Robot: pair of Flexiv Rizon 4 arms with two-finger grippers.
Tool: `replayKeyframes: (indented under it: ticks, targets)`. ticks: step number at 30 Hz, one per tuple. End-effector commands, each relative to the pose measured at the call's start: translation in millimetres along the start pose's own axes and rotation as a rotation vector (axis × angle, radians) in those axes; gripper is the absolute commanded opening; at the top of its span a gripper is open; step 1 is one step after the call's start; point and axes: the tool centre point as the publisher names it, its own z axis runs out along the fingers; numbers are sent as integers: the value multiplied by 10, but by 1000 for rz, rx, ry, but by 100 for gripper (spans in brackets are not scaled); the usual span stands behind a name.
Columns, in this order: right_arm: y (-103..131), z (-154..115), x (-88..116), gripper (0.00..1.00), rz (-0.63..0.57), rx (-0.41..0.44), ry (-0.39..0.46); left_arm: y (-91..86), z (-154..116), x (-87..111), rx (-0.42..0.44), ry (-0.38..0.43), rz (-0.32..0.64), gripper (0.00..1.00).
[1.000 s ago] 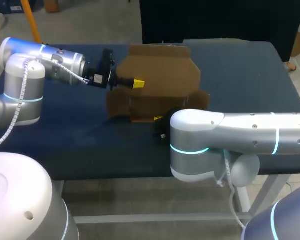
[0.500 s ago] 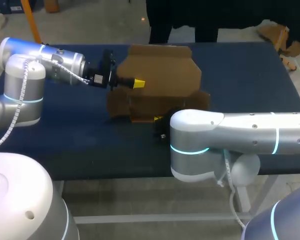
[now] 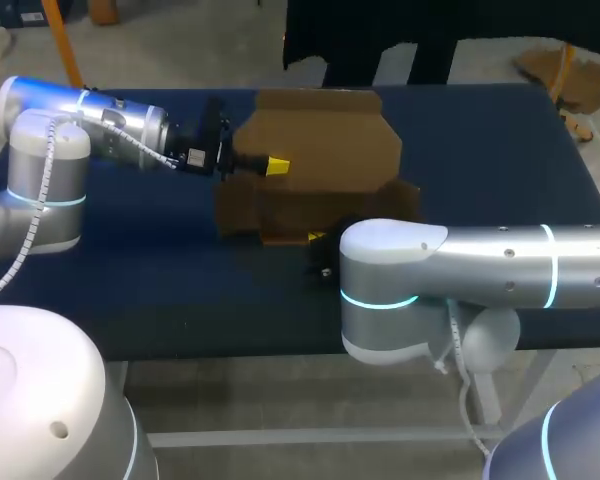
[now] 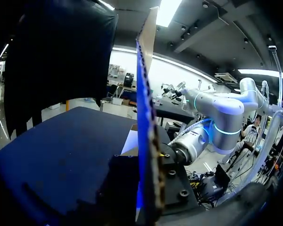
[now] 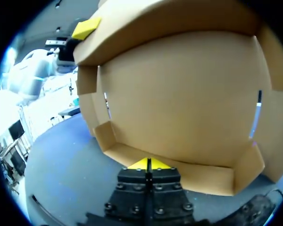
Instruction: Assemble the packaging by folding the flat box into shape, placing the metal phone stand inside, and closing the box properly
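Nothing of the work has moved since 1 second ago: both arms and the brown cardboard box (image 3: 320,150) sit exactly where they were, so this looks like a held pose partway through a fold.

The box stands half formed on the dark blue table (image 3: 480,150), its wide back panel and lid tilted up and its low front wall and side flaps already raised.

The left gripper (image 3: 277,165) comes in from the side and is clamped on the left edge of the raised lid. 1 yellow tip lies on top of the cardboard, and the left wrist view shows the panel edge-on, running straight into the fingers. It seems to be holding the lid up so the cavity stays open.

The right gripper (image 5: 147,164) has its 2 yellow tips nearly closed, most likely with the cardboard between them. It rests at the low front wall, probably bracing it.

The metal phone stand shows in no view, so by my reading it has yet to be loaded.
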Motion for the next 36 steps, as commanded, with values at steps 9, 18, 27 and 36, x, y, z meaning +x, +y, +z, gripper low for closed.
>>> replayKeyframes:
  ticks: [9, 18, 27, 36]
  targets:
    - [49, -260, 76, 0, -5, -65, 76, 39, 0, -4, -2, 0, 0, 0]
    - [101, -504, 73, 0, -2, -67, 143, 39, 0, -4, -2, 0, 0, 0]
    - [120, -782, 3, 0, -8, -20, 251, 39, 0, -4, -2, 0, 0, 0]
    - [113, -1110, -160, 0, -26, 18, 308, 39, 0, -4, -2, 0, 0, 0]
